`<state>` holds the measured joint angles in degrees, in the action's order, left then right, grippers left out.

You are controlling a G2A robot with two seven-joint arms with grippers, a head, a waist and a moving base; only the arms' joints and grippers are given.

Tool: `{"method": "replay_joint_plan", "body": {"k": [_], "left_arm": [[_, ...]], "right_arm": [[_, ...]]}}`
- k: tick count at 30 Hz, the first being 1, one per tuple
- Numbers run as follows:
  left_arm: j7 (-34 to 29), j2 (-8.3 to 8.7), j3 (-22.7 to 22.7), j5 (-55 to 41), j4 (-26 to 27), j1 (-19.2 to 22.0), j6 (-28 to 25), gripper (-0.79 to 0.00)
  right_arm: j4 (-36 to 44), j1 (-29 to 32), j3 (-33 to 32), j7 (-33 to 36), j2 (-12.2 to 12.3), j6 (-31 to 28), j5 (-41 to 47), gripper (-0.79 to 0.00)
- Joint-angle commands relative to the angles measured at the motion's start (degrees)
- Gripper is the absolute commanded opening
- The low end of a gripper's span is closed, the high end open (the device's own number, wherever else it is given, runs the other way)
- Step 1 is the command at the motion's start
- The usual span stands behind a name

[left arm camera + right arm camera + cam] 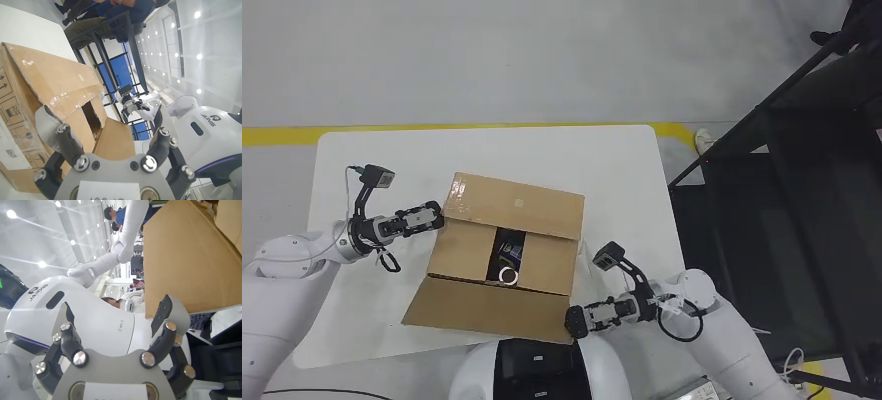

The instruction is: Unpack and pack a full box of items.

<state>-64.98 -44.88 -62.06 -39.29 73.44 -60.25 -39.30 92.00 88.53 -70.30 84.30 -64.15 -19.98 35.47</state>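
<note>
A brown cardboard box (pixel 504 255) stands in the middle of the white table (pixel 622 160), its near flap spread open and the other top flaps folded inward. Dark items and a small white ring (pixel 508 274) lie in the gap between the flaps. My left gripper (pixel 432 214) is open beside the box's left side, level with the far flap (pixel 56 79); one finger (pixel 49 121) rests close to the box wall. My right gripper (pixel 575 320) is open at the near right corner of the near flap (pixel 181 256), one ribbed pad (pixel 162 313) just under that flap's edge.
A black metal rack (pixel 802 180) stands off the table's right side. A yellow floor line (pixel 282 133) runs behind the table. The table beyond the box is bare white surface.
</note>
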Motion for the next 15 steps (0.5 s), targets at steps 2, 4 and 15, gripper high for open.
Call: {"method": "replay_joint_plan", "body": {"k": [2,4,15], "left_arm": [[0.0,-0.02,0.0,0.03,-0.05,0.02,0.0,0.0],[0.0,-0.04,0.01,0.04,-0.09,0.04,0.0,0.0],[-0.01,-0.13,0.06,-0.35,-0.48,0.1,0.0,0.0]], "right_arm": [[0.02,-0.22,2.21,-0.39,-0.05,-0.39,-3.03,0.0],[0.11,-0.3,3.69,-0.64,-0.12,-0.47,-4.33,0.0],[0.85,-0.4,8.33,-11.62,-0.23,-1.3,-17.11,0.0]]}}
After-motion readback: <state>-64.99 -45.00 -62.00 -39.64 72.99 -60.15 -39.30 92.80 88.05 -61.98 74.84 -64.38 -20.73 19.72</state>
